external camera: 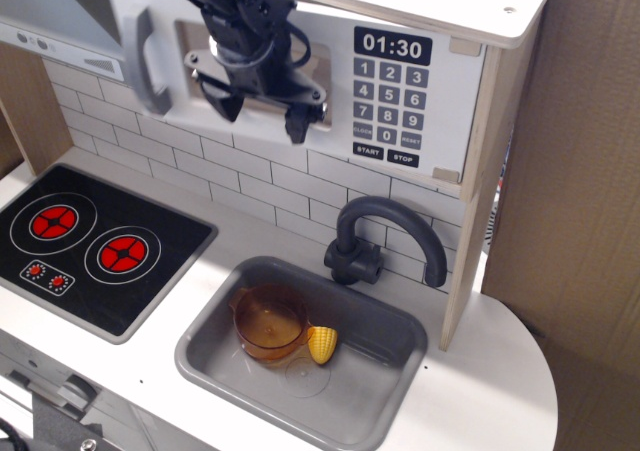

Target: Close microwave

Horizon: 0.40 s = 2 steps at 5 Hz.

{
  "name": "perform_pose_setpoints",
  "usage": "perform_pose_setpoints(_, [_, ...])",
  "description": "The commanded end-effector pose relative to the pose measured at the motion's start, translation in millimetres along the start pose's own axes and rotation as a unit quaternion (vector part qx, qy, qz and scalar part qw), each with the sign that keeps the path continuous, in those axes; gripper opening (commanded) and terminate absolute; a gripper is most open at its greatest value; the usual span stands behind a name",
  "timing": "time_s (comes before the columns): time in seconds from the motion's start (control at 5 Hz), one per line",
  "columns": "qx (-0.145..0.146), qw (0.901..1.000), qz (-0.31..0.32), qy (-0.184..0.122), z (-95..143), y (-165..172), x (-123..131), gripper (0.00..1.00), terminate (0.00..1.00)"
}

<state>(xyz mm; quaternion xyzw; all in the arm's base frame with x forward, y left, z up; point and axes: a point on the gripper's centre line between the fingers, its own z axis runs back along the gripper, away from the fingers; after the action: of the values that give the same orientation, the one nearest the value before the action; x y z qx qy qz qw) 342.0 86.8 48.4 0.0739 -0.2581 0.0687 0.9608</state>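
Observation:
The pale wood toy microwave [470,91] sits at the top of the play kitchen. Its white door [335,41] with a clear window still stands partly open, beside the black keypad [392,96] showing 01:30. The grey bar handle [150,61] is at the door's left end. My black gripper [257,111] is pressed up against the door over the window, fingers [297,124] spread open and empty. It hides most of the window.
A grey range hood [50,11] is at the top left. A black stovetop [90,241] with red burners lies at the left. The grey sink [395,366] holds an amber cup [268,323] and a corn piece [322,344]. A dark faucet [385,236] rises behind it.

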Motion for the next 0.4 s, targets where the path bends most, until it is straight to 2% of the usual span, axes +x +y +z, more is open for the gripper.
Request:
perform_pose_setpoints(0.0, [0.000, 0.9986, -0.018, -0.050, 9.4, 6.2, 34.4, 1.00, 0.00])
perform_pose_setpoints(0.2, [0.000, 0.9981, -0.023, -0.056, 9.7, 7.9, 39.1, 1.00, 0.00])
